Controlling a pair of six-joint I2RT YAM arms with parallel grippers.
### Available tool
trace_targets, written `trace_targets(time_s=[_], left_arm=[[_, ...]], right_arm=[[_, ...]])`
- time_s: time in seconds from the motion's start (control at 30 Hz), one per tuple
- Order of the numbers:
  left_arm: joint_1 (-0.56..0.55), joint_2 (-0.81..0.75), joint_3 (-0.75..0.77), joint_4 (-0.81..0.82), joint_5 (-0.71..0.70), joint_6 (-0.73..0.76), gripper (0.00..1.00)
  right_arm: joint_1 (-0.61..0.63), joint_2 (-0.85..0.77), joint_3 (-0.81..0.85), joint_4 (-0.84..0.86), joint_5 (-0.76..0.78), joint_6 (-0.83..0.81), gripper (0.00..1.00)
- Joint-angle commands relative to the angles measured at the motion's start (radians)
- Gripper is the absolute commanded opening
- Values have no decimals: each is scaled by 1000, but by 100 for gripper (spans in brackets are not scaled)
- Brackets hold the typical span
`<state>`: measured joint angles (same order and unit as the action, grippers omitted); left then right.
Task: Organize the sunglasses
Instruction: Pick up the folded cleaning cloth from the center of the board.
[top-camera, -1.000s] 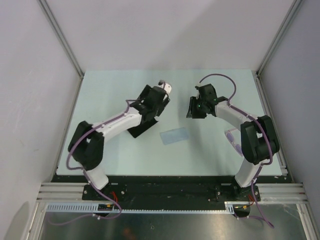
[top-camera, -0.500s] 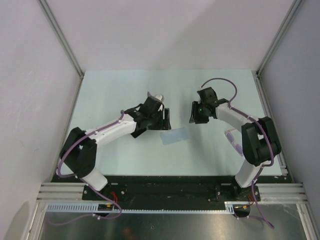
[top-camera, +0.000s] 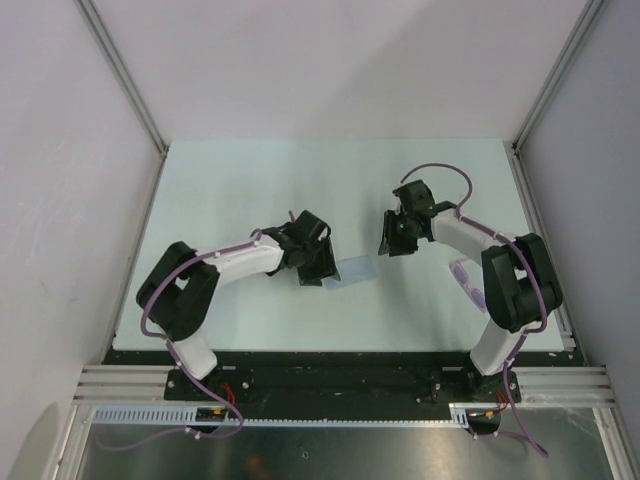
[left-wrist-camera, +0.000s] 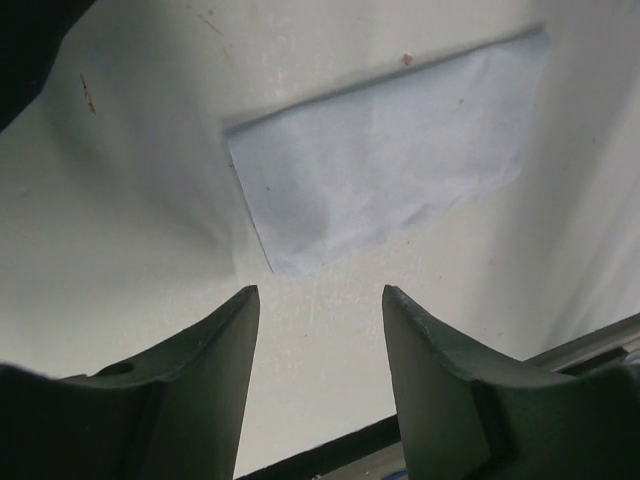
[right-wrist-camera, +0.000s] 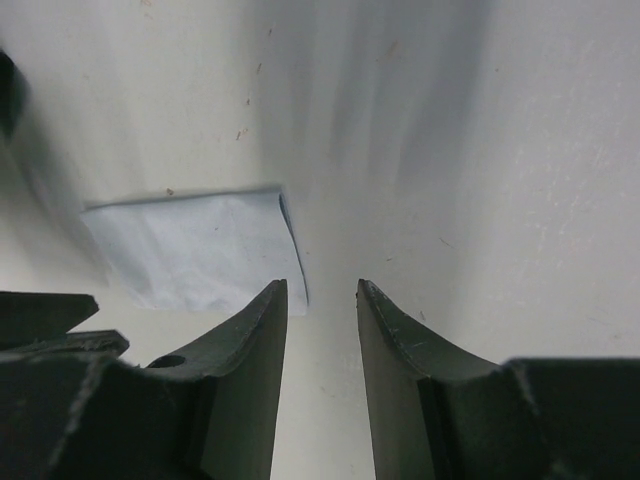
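**Both grippers close to the cloth, sunglasses lie off to the right**

From my remote seat, the top view shows the left gripper (top-camera: 322, 268) low over the table (top-camera: 230, 190), just left of the light blue cloth (top-camera: 358, 270). The cloth lies flat near the middle of the table. In the left wrist view, the left gripper (left-wrist-camera: 318, 300) has its jaws about half open over bare table. The cloth (left-wrist-camera: 385, 150) lies just ahead of the fingertips, and I see no contact with it.

The right gripper (top-camera: 388, 240) hangs just beyond the cloth's far right corner. Its wrist view shows the right gripper (right-wrist-camera: 320, 290) with jaws apart by a narrow gap and only table between them. There the cloth (right-wrist-camera: 195, 250) sits ahead and to one side, one corner just beside a fingertip.

The sunglasses (top-camera: 465, 278) lie on the table's right side, tucked against the right arm's elbow. The arm partly hides them, but I make out a pink rim and both purple lenses. They are well apart from both grippers and from the cloth.
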<state>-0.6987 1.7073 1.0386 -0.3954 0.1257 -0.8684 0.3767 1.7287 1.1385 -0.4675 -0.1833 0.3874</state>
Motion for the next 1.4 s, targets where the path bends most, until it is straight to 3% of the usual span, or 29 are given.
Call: trace_targets(time_s=[0.0,0.2,0.57,0.9,1.2,1.37], left_arm=[[-1,12,-2,30,-35,-102,57],[-1,58,-8,33,-90,-133,52],[8,64,-15,43,-184,-143,57],[21,112,-8,56,-144,-123,59],[21,130,1,67,-103,-100,46],[21,135,-2,76,-98,-96,37]], right_arm=[[5,-4,-6,-5,-48,-19,39],[13,31,-14,-2,-76,-19,38],[44,77,-34,41,-93,-25,38],[54,123,-34,81,-76,-21,38],[79,143,-36,79,-76,-30,33],[77,138,-34,82,-64,-24,23]])
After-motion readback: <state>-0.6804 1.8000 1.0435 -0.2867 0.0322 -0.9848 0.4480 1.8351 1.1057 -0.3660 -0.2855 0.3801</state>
